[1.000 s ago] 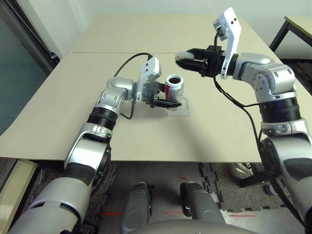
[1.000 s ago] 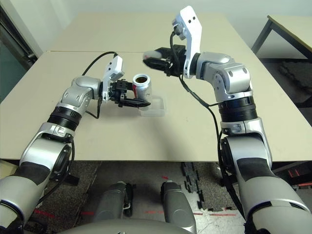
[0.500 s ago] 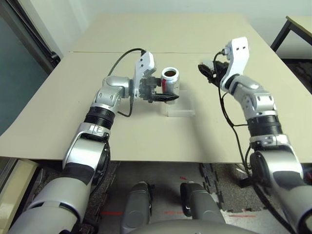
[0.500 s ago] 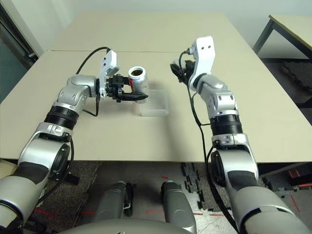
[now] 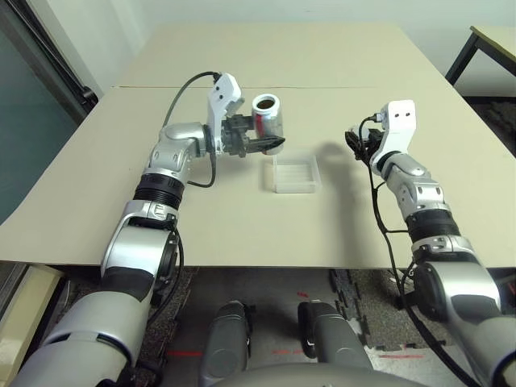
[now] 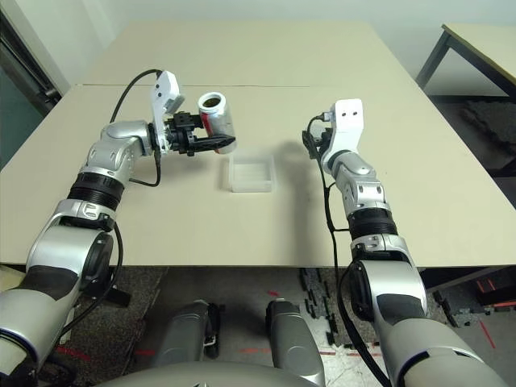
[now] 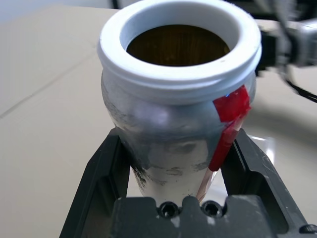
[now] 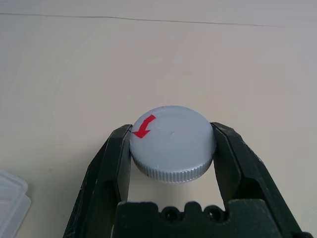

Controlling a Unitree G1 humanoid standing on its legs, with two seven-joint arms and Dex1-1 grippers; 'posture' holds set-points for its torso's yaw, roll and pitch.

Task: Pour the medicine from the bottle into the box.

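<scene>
- Left wrist view: the left gripper [image 7: 181,163] pinches the bottle [image 7: 178,104] between its two black fingers, low on the body, with the red stripe [image 7: 228,124] facing one finger.
- The bottle's white mouth is uncovered and dark brown inside; I cannot make out single bits of medicine.
- From the head cameras, the bottle [image 5: 266,123] is held above the table [image 5: 97,185], tilted somewhat, behind the box [image 5: 294,172] and toward the robot's left of it, not over it.
- The box lies flat on the table between the two arms, and looks empty, though tiny specks would be hard to tell.
- The right gripper [image 8: 171,148] has its fingers closed on the grey cap [image 8: 172,141], which bears a red arrow, close above the table and well to the right of the box.
- Judged progress: the cap is off and the bottle is lifted, so the opening step is done.
- What remains: carry the mouth over the box, tip it further, and let the medicine fall in.
- Pouring has not begun, as far as can be seen.
</scene>
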